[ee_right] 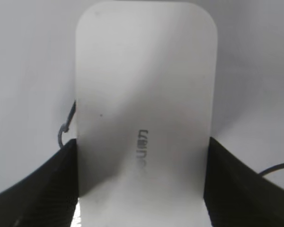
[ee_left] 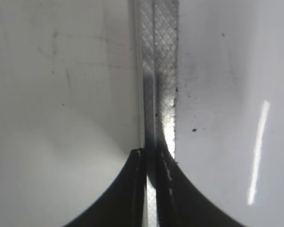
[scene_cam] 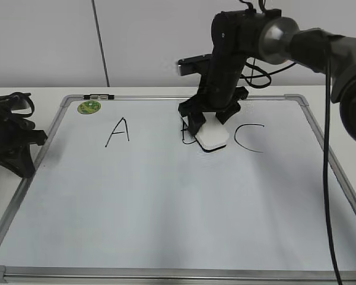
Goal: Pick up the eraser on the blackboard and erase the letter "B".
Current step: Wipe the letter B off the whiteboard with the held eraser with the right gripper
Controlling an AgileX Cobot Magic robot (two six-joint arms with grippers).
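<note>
letter "B" (scene_cam: 186, 132) mostly hidden behind eraser (scene_cam: 212, 136)

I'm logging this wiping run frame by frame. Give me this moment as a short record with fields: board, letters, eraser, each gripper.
board: blackboard, a white surface in a silver frame, lying flat
sticker: round green sticker near the far left corner
letters: "A" and "C" whole; letter "B" mostly hidden, only a left stroke shows
eraser: white eraser resting on the board over the "B"
right gripper: right gripper shut on the eraser's two sides
left gripper: left gripper shut, empty, over the board's left frame edge
</note>
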